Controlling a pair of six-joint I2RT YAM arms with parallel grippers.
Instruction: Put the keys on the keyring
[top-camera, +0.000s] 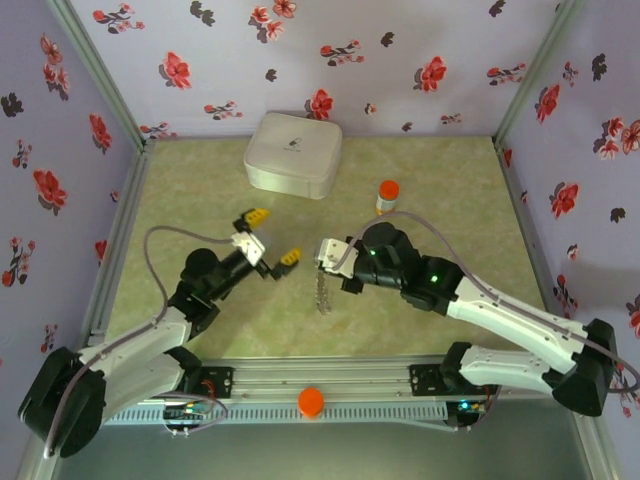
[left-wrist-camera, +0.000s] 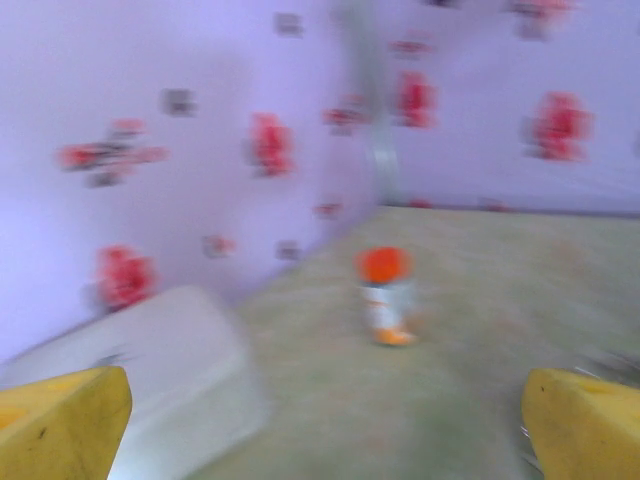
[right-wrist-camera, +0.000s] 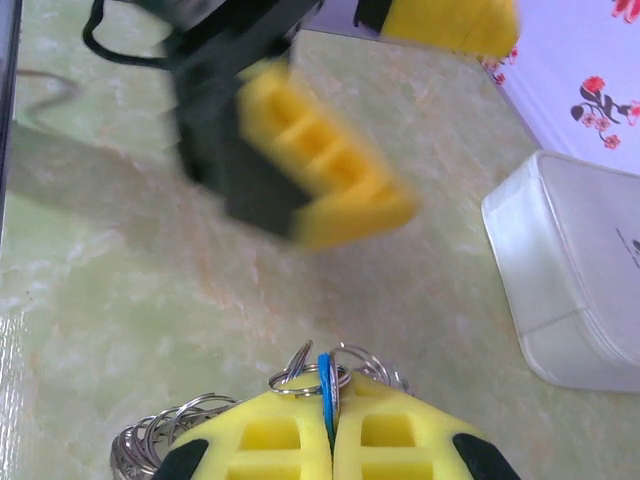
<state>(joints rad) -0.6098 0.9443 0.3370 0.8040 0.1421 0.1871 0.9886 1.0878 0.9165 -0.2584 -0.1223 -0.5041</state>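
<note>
arms (top-camera: 130, 360) blk/wht shells | pincer pads (right-wrist-camera: 260, 440) yel, ribbed | grey cables (top-camera: 150, 250) | grn LEDs (top-camera: 433, 277)

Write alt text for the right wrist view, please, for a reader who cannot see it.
The right pincer, yellow and shut, pinches the blue key, seen edge-on, among silver metal rings at the bottom. Above it, the left pincer stands open and blurred over the green table, with a white box at the right edge.

No legible text found. The white box (top-camera: 293, 152), beyond the right pincer (top-camera: 322, 258) and to its left, carries a small dark mark on its lid, too small to read. The orange-capped bottle (top-camera: 387, 196), just beyond that pincer, bears an illegible label.
</note>
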